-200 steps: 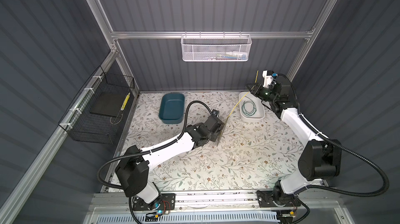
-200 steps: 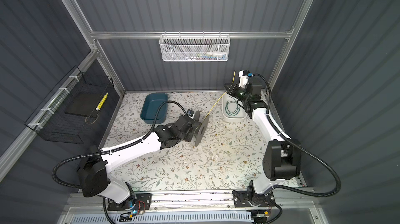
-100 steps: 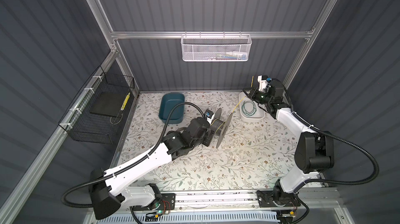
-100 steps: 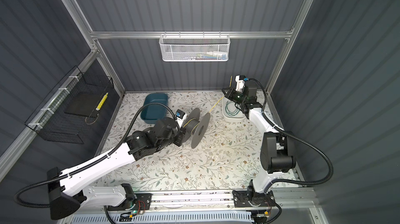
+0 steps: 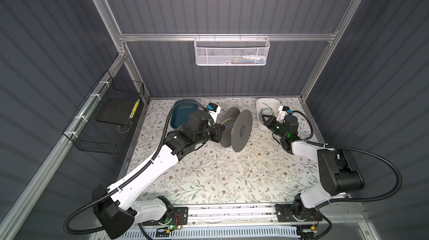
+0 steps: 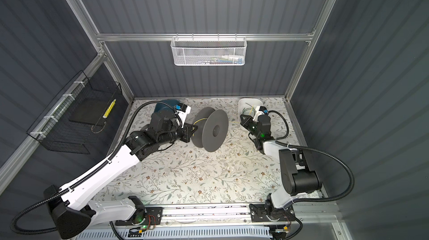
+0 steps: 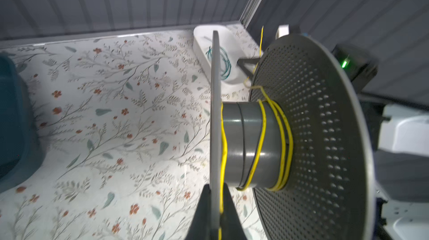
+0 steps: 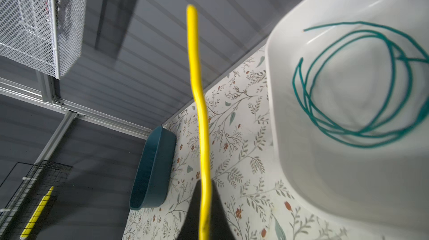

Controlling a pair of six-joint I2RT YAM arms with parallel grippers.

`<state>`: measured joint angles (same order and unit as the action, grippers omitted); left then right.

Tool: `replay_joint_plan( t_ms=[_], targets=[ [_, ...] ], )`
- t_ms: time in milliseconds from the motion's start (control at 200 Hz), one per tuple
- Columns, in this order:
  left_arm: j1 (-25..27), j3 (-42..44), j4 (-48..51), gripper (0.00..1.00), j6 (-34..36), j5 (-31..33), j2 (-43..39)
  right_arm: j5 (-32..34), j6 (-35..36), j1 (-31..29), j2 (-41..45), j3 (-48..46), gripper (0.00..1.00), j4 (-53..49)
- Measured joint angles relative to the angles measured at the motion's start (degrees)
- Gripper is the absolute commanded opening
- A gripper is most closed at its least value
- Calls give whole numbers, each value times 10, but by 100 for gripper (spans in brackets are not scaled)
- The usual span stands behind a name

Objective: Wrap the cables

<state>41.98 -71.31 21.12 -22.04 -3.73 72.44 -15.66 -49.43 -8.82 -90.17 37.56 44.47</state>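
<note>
A dark grey spool (image 5: 236,129) (image 6: 210,129) is held up in the air over mid-table, with a few turns of the yellow cable (image 7: 262,129) round its hub. My left gripper (image 7: 216,194) (image 5: 219,132) is shut on the spool's thin flange (image 7: 215,111), and a strand of yellow cable is pinched beside it. The yellow cable (image 6: 233,122) runs right to my right gripper (image 8: 204,192) (image 5: 264,118), which is shut on it. The cable's free end (image 8: 192,11) sticks out past the fingers. The green cable (image 8: 348,83) (image 7: 224,64) lies coiled in the white tray (image 8: 301,157).
The white tray (image 5: 260,106) sits at the back right, just behind the right gripper. A teal bin (image 5: 181,115) stands at the back left, behind the left wrist. A black wire basket (image 5: 104,120) hangs on the left wall and a white mesh basket (image 5: 232,50) on the back wall.
The left arm has turned the spool, so its flanges now face right. The right gripper has come down from high at the back to beside the tray, still holding the yellow cable.
</note>
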Motion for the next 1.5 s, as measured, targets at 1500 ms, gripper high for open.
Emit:
replay_joint_plan(
  t_ms=[1500],
  targets=[
    [-10,-100,-134,0,-121,227,197,348,459,-412,165,101,0,-123]
  ],
)
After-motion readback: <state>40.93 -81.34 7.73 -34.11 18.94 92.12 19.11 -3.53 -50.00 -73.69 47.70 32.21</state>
